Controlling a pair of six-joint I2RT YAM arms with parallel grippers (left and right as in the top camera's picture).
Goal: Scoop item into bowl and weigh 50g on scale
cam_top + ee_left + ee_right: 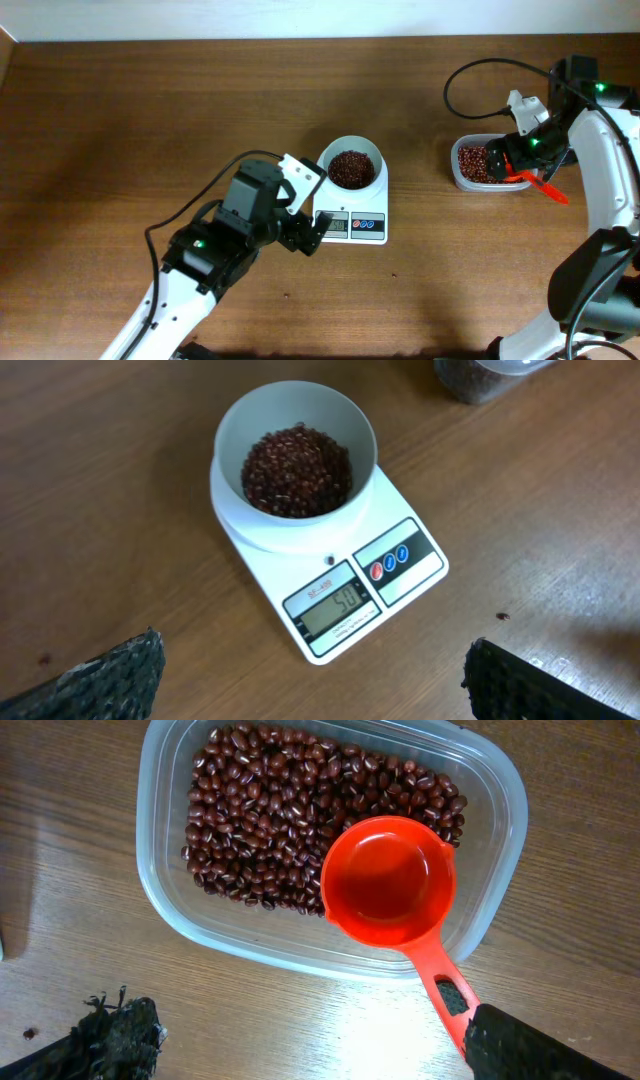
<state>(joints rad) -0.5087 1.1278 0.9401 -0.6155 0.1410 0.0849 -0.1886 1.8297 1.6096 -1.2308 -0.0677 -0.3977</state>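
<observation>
A small white bowl (236, 426) stands on the white scale (262, 548) and holds a heap of dark red-brown beans (297, 470). The scale's display (333, 606) reads 50. My left gripper (312, 680) hovers just in front of the scale, open, with only bare table between its fingers. In the overhead view the bowl (352, 146) and scale (352, 228) sit mid-table, with the left gripper (305, 232) at the scale's front left. My right gripper (310, 1028) is open over the near edge of the clear tub (503, 840). An empty orange scoop (385, 885) rests in the tub on more beans (255, 820), its handle running under my right finger (540, 1050).
One loose bean (329, 560) lies on the scale platform in front of the bowl, another (503, 616) on the table to the scale's right. The tub (462, 178) stands at the right of the table, with the scoop handle (548, 190) sticking out towards the front right. A black cable (470, 75) loops behind it.
</observation>
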